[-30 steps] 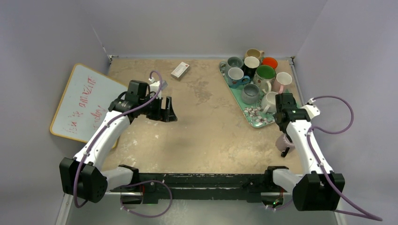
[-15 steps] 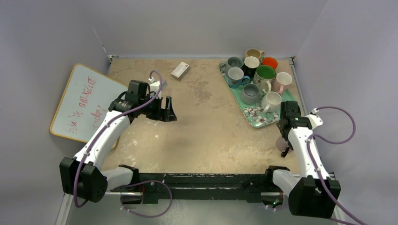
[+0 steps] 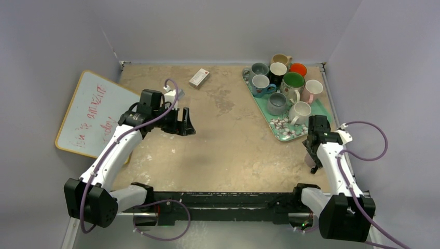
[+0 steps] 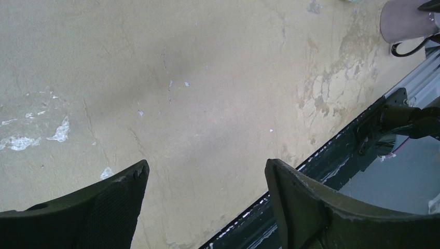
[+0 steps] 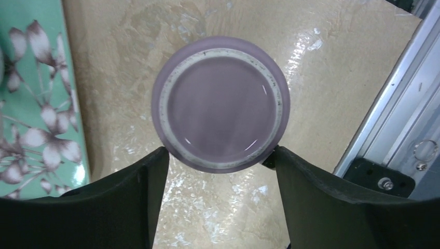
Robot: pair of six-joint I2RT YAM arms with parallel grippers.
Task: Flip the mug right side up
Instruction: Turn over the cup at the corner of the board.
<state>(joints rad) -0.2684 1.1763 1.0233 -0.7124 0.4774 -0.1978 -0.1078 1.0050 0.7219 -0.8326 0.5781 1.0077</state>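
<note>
Mauve mug (image 5: 220, 111), base up, straddled by right claw (image 5: 220, 155) — grip unclear — left claw (image 4: 205, 171) spread.

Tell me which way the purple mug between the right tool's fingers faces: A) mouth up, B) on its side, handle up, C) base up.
C: in the right wrist view the mug shows its ringed base to the camera, flanked by the right tool.
</note>
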